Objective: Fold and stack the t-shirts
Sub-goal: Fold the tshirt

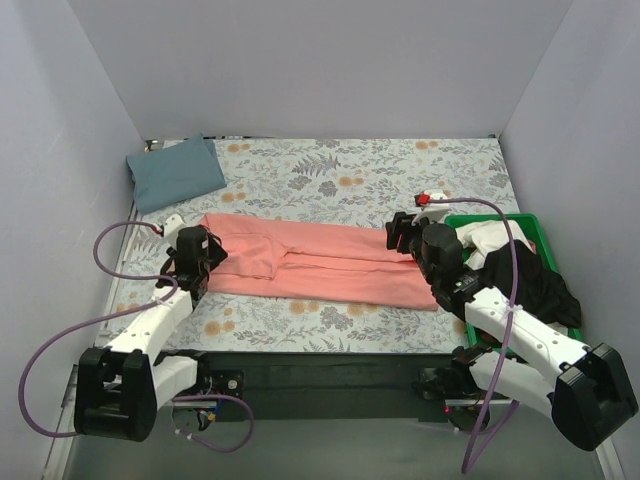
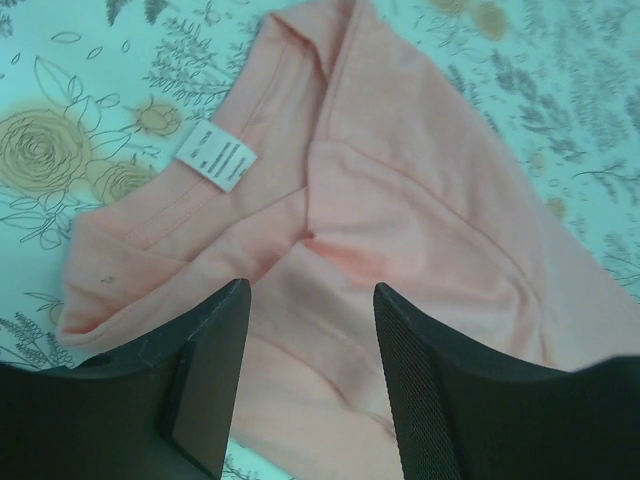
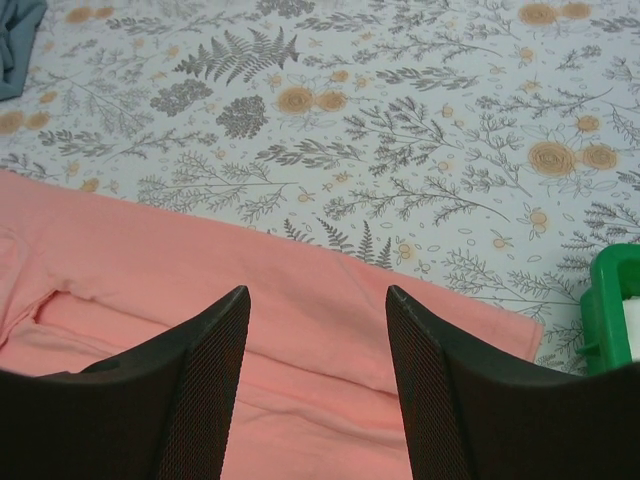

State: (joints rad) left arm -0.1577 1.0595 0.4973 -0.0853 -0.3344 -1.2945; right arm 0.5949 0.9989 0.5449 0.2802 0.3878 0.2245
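The coral-pink t-shirt lies folded lengthwise into a long strip across the middle of the floral cloth. My left gripper hovers open over its left, collar end; the left wrist view shows the neckline with its white label and the left gripper holding nothing. Over the shirt's right end my right gripper is open too, and between its fingers only pink fabric lies flat below the right gripper. The slate blue-grey t-shirt rests folded at the back left, its corner showing in the right wrist view.
A green plastic bin at the right holds white and black garments; its corner shows near the pink shirt's end. The grey floral-print cloth covers the table. Grey walls enclose the back and both sides.
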